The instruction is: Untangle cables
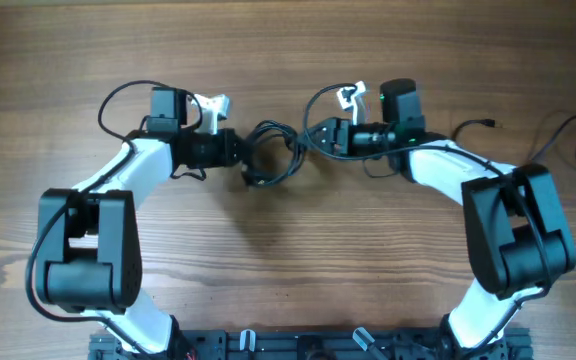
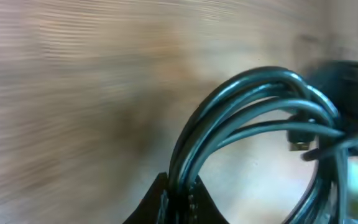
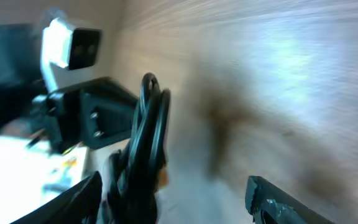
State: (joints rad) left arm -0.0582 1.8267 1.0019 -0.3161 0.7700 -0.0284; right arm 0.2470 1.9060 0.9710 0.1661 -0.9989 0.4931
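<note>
Left gripper (image 2: 179, 198): clenched on the dark, glossy bundle of looped cable strands (image 2: 194, 143), which rises straight out of its fingertips.
Right gripper (image 3: 173, 185): released, with its fingers spread wide. The bundle stands between them, close to the finger on the left of its wrist view. Blur hides whether they touch.
Cable bundle: sits between the two grippers at the middle of the table's far half, its loop arching toward the right gripper.
Light brown wood-grain table (image 1: 268, 260): lies under both arms.
Thin black loose cable (image 1: 566, 121): lies on the table by the right edge, well apart from the bundle.
</note>
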